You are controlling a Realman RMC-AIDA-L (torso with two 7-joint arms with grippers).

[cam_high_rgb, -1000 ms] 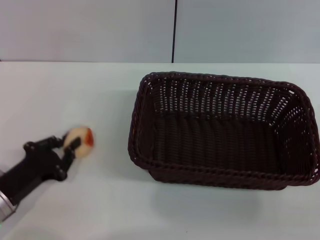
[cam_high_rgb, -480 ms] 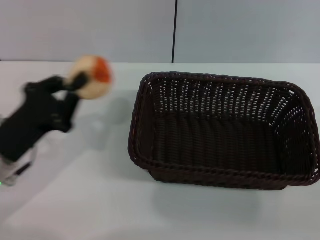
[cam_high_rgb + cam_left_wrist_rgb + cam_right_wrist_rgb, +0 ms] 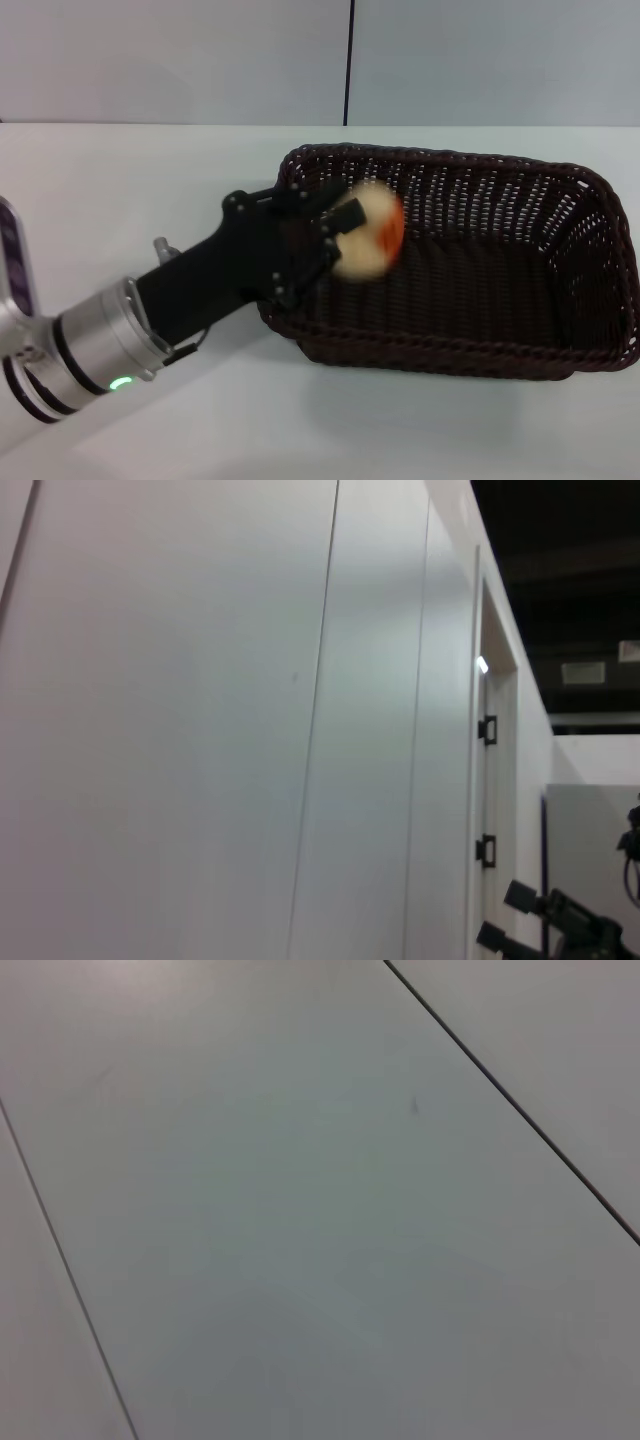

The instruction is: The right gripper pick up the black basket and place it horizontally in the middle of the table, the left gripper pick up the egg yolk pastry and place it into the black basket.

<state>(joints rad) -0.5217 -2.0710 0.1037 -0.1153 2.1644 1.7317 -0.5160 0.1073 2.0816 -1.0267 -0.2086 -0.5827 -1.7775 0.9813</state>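
Clearly the second step is in hand: the left gripper (image 3: 345,238) is carrying the egg yolk pastry (image 3: 368,229) toward its drop, while the black basket (image 3: 450,262) is already sitting lengthwise on the table (image 3: 150,180), filling the centre and right of the head view. The pastry is pinched between the black fingers (image 3: 322,218), its orange-red spot facing right, and it is hanging over the basket's left end, just inside the rolled rim and above the woven floor rather than resting on it. The arm is reaching up diagonally from the lower left of the frame, its silver wrist collar with a green light low, its black forearm crossing the basket's left wall. Judging from this, the next move calls for a little lowering, perhaps a short push farther over the floor, then parting the fingers so the pastry settles without rolling. The right gripper's wrist camera is facing only plain grey panels, while the gripper stays open and still.
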